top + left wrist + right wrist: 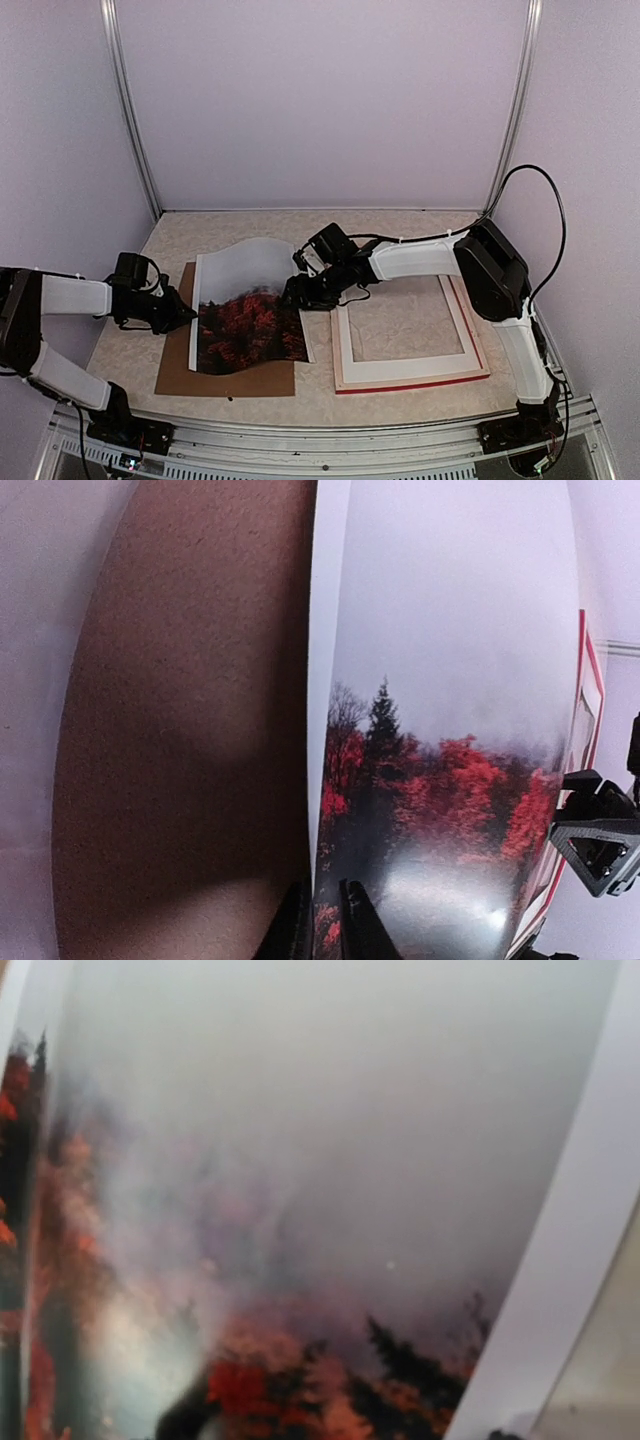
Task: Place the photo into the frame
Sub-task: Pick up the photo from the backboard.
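The photo [245,320], red foliage near and grey mist far, bows upward between my two grippers. It takes up about half of the left wrist view [450,730] and fills the right wrist view [300,1160]. A white strip runs along its side edges. My left gripper [188,315] is closing at its left edge. My right gripper [297,290] is at the raised right edge, part open; its fingertips are hidden in its own view. The frame [410,372] lies back-up to the right, with pale wood and a red outer edge.
A plain brown backing board [230,382] lies flat under the photo and shows in the left wrist view [190,730]. The frame's red edge [590,690] shows past the photo. White walls enclose the table on three sides.
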Robot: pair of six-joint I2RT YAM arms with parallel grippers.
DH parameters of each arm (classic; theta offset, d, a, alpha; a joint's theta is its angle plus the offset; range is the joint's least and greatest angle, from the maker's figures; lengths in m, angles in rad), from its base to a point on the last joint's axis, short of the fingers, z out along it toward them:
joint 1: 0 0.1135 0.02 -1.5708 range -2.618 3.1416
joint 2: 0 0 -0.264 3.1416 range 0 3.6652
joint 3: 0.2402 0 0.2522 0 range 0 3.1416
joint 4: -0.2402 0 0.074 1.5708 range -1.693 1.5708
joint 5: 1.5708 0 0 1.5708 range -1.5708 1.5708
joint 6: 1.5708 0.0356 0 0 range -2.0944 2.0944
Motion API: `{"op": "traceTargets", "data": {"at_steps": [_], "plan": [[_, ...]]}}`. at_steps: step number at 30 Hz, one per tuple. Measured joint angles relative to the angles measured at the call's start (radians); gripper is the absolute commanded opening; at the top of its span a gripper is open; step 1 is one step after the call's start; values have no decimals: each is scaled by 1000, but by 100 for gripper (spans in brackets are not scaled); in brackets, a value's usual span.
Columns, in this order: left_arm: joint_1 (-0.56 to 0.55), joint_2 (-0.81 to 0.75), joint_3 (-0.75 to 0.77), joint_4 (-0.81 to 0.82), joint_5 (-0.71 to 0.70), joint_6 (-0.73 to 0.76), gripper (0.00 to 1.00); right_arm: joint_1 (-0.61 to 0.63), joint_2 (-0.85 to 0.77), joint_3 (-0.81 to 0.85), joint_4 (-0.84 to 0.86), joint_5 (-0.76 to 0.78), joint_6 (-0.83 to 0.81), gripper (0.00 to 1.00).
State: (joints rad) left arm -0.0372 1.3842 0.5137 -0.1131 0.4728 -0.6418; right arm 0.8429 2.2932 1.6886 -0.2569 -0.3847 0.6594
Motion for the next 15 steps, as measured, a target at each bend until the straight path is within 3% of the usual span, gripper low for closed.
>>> {"op": "traceTargets", "data": {"at_steps": [3,15], "plan": [[-1,-35,-3,10,3,-4,0,-3,-2,0,-8,0,-10,72],[-3,-62,-3,29,8,0,0,-5,-4,0,-19,0,-29,72]]}}
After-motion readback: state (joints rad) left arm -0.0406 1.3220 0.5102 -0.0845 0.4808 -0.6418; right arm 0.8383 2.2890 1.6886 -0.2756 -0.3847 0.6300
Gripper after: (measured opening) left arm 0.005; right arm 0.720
